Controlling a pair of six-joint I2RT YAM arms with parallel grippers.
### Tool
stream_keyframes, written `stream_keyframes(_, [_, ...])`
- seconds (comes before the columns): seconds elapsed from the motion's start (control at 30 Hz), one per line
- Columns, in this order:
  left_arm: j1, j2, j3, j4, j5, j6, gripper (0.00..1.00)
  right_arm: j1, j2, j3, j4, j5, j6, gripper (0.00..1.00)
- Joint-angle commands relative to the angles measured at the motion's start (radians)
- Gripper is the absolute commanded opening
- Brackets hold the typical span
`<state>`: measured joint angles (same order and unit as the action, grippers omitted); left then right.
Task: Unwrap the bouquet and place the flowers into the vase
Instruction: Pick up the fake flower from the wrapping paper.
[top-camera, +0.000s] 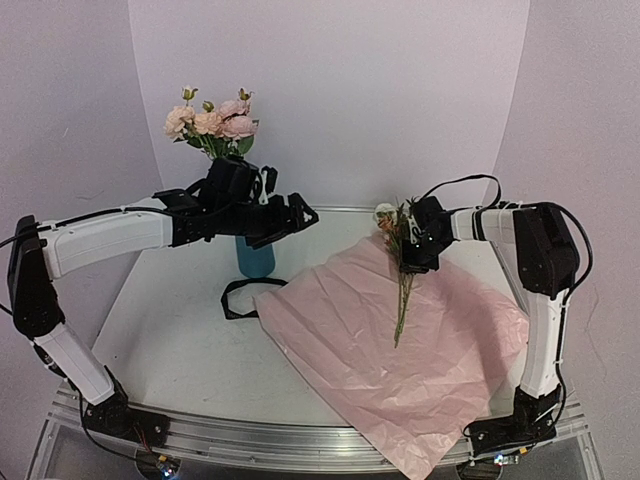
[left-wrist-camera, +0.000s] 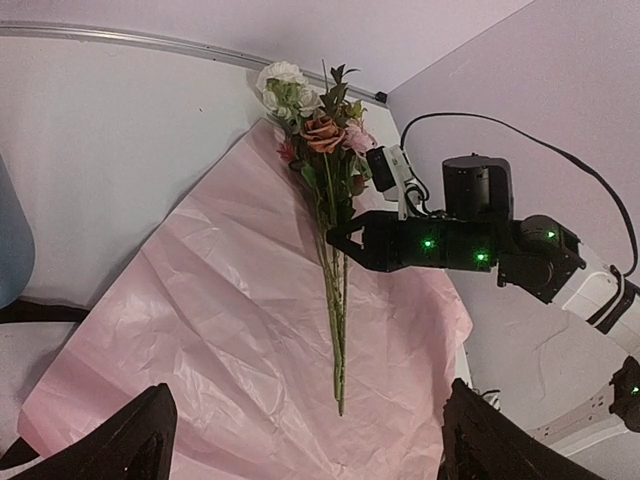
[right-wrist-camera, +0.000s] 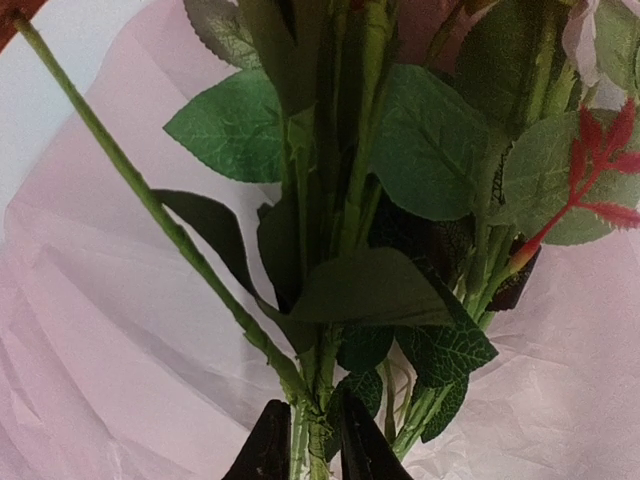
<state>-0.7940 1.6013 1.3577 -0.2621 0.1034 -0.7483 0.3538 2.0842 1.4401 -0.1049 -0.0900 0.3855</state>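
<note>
left gripper (top-camera: 290, 225): jaws wide apart, holding nothing, upper left of centre, in front of teal vase (top-camera: 256, 262) that carries pink roses (top-camera: 215, 122) | right gripper (left-wrist-camera: 340, 240): clamped on stems of small flower bunch (left-wrist-camera: 325, 150), right of centre, stem ends hanging over spread pink paper (top-camera: 400, 370) on table (top-camera: 170, 330) | black ribbon (top-camera: 240, 296): on table just beside vase base

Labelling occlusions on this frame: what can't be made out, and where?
Top view: vase rim, hidden behind the left gripper.
Left wrist view: vase cut to a sliver by the left edge.
Right wrist view: blooms of the held flowers cut off by the top edge; stem count in the right gripper masked by overlapping leaves.
</note>
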Motion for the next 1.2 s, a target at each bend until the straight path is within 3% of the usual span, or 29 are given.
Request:
stream_keyframes(0.0, [-0.004,0.012,0.052,0.009,0.006,0.026,0.94,-0.007,0.031,0.053,-0.039,-0.027,-0.010,0.17])
stream_keyframes(0.3, [-0.004,0.034,0.076,0.009,0.016,0.035,0.94,-0.006,-0.029,0.060,-0.039,-0.052,-0.002,0.00])
stream_keyframes(0.83, [-0.005,0.110,0.133,0.010,0.064,0.028,0.94,-0.007,-0.234,-0.036,0.022,-0.185,-0.040,0.00])
stream_keyframes(1.17, [-0.007,0.152,0.179,0.013,0.123,0.038,0.94,-0.007,-0.311,-0.094,0.182,-0.461,-0.002,0.00])
